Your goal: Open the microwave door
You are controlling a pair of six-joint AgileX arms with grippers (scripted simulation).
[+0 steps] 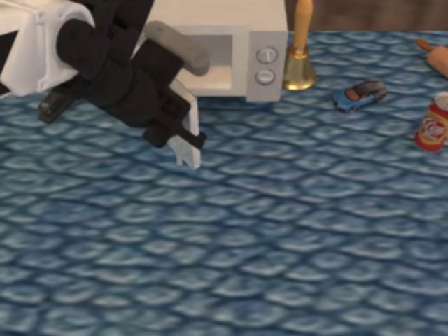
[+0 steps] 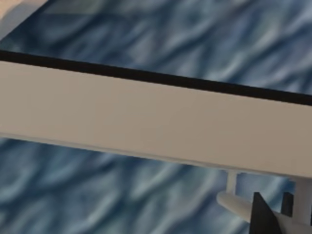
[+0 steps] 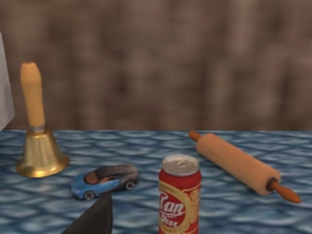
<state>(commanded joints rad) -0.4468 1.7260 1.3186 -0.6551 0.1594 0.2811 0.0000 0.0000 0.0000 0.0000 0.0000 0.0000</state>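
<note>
A: While the left arm covers so much of it, how far open is the door (image 1: 187,126)?

B: Well open, I judge. The microwave (image 1: 231,42) sits at the counter's (image 1: 280,245) far edge, and its cavity shows bare beside the knob panel. The door stands swung out from the microwave's left front corner toward the near side, edge-on from above.

A: And the left gripper (image 1: 183,143)?

B: Right at the door's free end, out in front of the microwave. Its dark fingers (image 1: 171,129) lie against the door's edge, but whether they pinch it or are spread I cannot tell; the arm hides the gap.

A: Does the left wrist view help?

B: Little. A broad pale band with a dark strip crosses it, likely the door's edge, with something like the handle cut off at the corner.

A: So what's left?

B: Perhaps a bit more swing, then letting go.

A: The right arm?

B: Parked, out of the top view, well right of the microwave. Only a dark sliver shows in its own camera, so its fingers can't be judged. It faces a bell (image 3: 39,146), toy car (image 3: 105,180), can (image 3: 179,195) and rolling pin (image 3: 241,165).
</note>
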